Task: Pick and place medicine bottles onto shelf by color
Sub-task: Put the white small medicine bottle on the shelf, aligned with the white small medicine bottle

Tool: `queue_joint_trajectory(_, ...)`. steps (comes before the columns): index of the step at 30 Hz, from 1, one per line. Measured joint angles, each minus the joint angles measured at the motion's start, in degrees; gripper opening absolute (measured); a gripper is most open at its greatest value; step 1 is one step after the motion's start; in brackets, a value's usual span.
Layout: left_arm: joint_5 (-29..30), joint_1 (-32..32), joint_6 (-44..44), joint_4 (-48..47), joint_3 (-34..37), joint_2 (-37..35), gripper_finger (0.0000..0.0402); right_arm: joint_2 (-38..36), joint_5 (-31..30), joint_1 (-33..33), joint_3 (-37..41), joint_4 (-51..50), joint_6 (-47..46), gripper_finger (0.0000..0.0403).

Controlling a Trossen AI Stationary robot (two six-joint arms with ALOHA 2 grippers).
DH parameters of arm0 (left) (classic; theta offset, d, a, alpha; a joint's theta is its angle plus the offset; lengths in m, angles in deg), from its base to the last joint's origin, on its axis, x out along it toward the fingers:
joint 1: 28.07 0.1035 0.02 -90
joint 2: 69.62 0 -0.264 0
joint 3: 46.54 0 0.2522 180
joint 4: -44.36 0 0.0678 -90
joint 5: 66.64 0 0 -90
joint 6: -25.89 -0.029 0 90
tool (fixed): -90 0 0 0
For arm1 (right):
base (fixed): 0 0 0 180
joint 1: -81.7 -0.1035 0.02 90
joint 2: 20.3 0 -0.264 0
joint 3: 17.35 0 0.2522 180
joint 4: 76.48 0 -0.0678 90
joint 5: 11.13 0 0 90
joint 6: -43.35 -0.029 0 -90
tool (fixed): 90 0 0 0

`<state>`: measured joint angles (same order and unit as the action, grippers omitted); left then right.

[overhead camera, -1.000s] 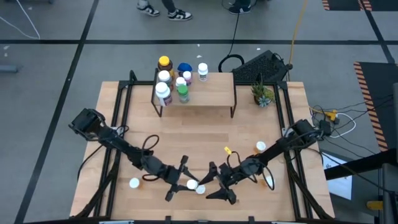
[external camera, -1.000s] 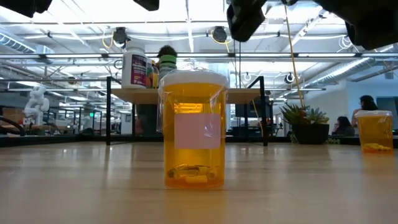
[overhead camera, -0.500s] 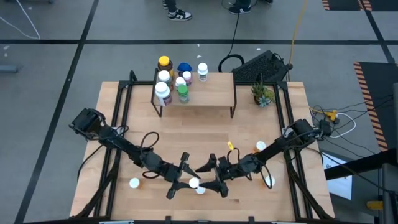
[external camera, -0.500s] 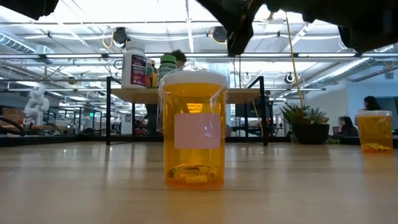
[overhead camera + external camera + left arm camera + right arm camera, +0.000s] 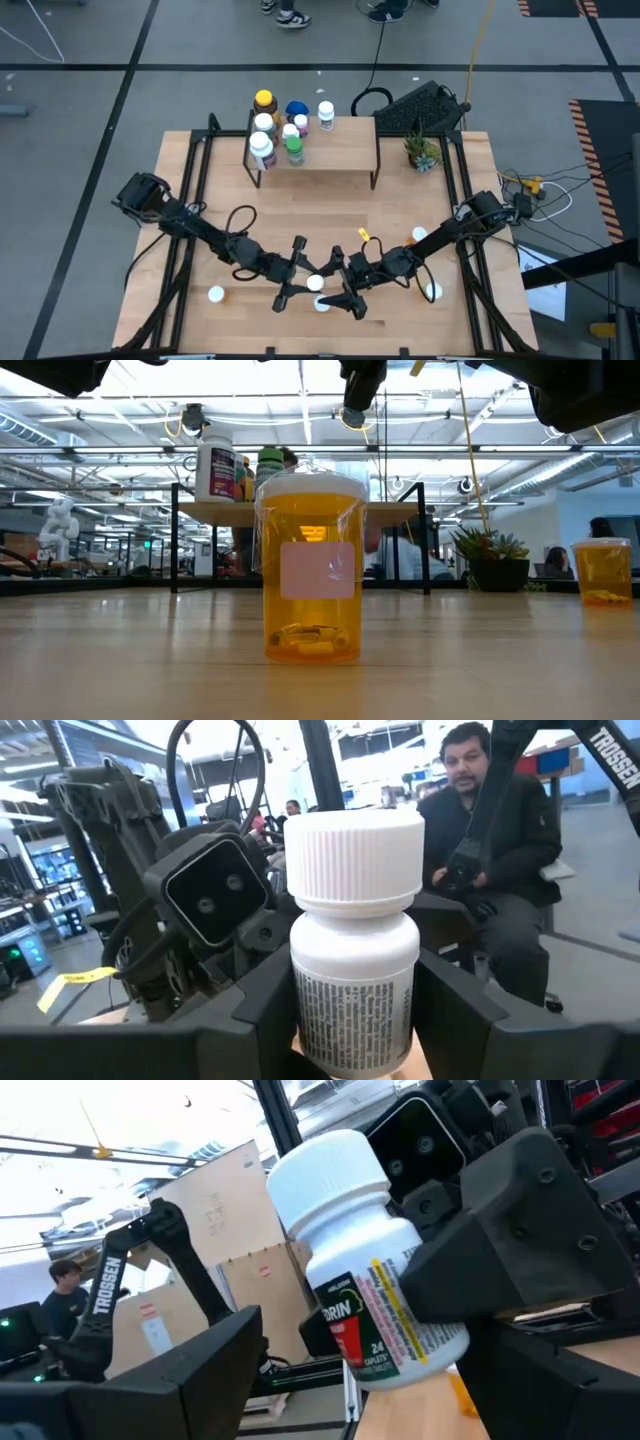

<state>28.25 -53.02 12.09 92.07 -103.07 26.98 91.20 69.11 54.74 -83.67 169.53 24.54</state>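
The left gripper (image 5: 304,283) is shut on a white medicine bottle (image 5: 352,950). It holds the bottle at the near middle of the bench (image 5: 200,200), up off the wood. The bottle stands straight, and the grip is on its body, under the white cap.

The right gripper (image 5: 343,285) is just beside it on the right, with its fingers spread wide. It faces the bottle but does not touch it.

I think the job now is to get this white bottle to the shelf (image 5: 345,150) at the far side of the bench. Maybe it will be passed to the right gripper first. If so, the right gripper should close on a bare part of the bottle and hold tight before the left one lets go. Either way, the bottle should stay straight and move slowly. It should go high over the orange bottle (image 5: 312,565), which stands on the bench just near of the two grippers. It should be set down next to the white bottles (image 5: 262,146) at the left end of the shelf, not on the edge.

You cannot see inside the white bottle. The orange bottle is see-through, has a white cap, and holds only a few small bits at the bottom. A second orange bottle (image 5: 603,570) stands off to the right, with some yellow bits low inside. The shelf already holds bottles with yellow, blue, green and white tops.
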Motion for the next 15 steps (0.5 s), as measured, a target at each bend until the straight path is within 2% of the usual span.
queue_joint_trajectory(5,-2.56,0.18,0.37,-0.09,-0.07,0.00,0.0164,0.01,0.80,0.00,-0.01,0.15,0.14,0.0279)
queue_joint_trajectory(10,-8.52,0.25,0.34,1.23,-0.11,0.00,0.0174,0.04,3.66,0.02,-0.04,1.84,-0.21,0.0244)
queue_joint_trajectory(15,-9.81,0.20,0.35,1.57,-0.09,0.00,0.0172,0.04,3.99,-0.04,-0.07,2.06,-0.86,0.0220)
